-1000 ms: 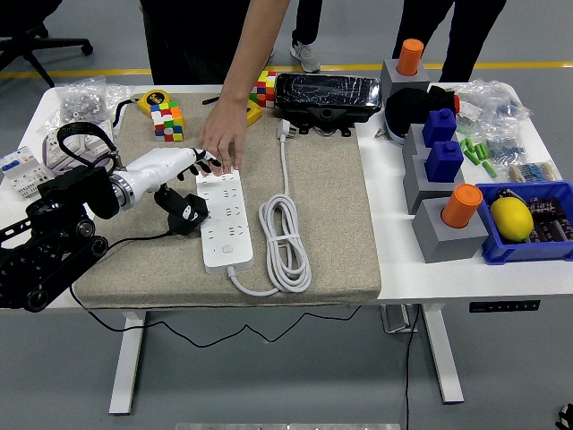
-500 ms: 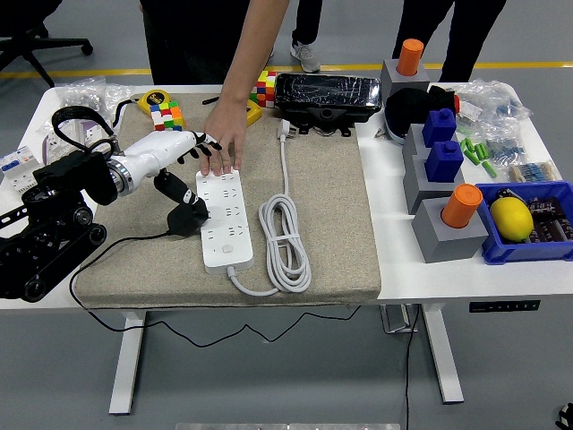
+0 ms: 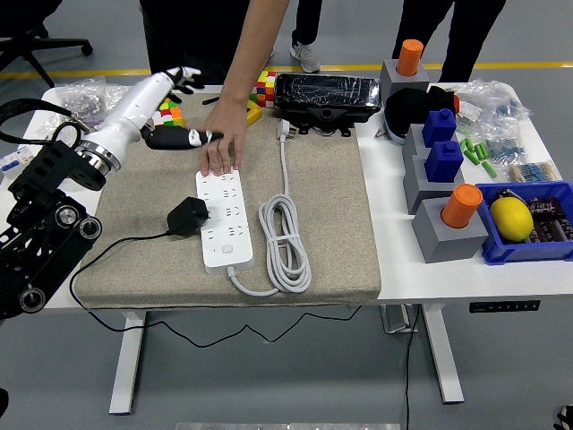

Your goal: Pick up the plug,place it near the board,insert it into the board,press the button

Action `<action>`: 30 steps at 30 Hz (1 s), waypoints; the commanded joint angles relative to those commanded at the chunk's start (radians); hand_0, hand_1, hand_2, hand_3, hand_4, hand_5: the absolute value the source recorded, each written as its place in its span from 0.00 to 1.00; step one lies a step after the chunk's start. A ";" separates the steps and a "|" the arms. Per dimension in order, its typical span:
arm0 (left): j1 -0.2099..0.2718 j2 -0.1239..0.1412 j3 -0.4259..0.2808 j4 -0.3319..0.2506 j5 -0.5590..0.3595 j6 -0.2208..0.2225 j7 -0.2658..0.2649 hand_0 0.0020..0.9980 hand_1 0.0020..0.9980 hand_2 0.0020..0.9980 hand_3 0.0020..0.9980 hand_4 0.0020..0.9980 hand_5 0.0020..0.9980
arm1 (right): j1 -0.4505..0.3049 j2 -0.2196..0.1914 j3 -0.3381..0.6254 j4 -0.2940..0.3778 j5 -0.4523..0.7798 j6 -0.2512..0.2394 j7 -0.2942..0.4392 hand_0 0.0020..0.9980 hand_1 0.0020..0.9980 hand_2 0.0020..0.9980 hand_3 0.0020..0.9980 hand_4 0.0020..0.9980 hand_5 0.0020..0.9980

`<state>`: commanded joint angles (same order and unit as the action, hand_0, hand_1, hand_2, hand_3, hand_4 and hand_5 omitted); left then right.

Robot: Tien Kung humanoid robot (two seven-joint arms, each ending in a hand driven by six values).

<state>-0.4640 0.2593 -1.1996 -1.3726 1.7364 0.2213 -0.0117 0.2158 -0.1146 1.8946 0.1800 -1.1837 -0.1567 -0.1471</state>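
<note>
Plug [image 3: 186, 215] seated at left edge of board [image 3: 224, 220], mid-mat; insertion judged done, button press outstanding. Left hand [image 3: 175, 107] raised near bench's far-left corner, fingers loosely spread, empty. Person's hand [image 3: 221, 143] steadying board's far end.

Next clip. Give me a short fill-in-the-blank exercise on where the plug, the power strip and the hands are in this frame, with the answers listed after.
1. The black plug sits at the ____ side of the white power strip.
2. A person's hand presses on the strip's ____ end.
3. The left hand is raised and holds ____.
4. The strip lies on a ____ mat.

Missing words: left; far; nothing; beige
</note>
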 joint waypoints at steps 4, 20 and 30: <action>0.081 -0.044 -0.077 -0.085 -0.061 0.157 0.028 0.95 0.98 0.93 0.91 1.00 1.00 | -0.001 0.001 0.004 0.000 -0.002 -0.001 0.002 0.78 0.72 0.72 0.75 1.00 0.91; 0.318 -0.025 -0.098 -0.261 0.143 -0.071 0.625 1.00 1.00 1.00 1.00 1.00 1.00 | -0.007 0.004 0.005 0.000 0.002 -0.001 0.003 0.78 0.72 0.72 0.75 1.00 0.92; 0.398 0.005 -0.014 -0.315 0.122 -0.241 0.657 1.00 1.00 0.99 0.99 1.00 1.00 | -0.010 0.000 0.002 0.000 0.000 -0.002 -0.001 0.78 0.72 0.72 0.75 1.00 0.92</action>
<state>-0.0661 0.2643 -1.2139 -1.6874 1.8580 -0.0194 0.6454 0.2059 -0.1145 1.8970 0.1800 -1.1833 -0.1588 -0.1481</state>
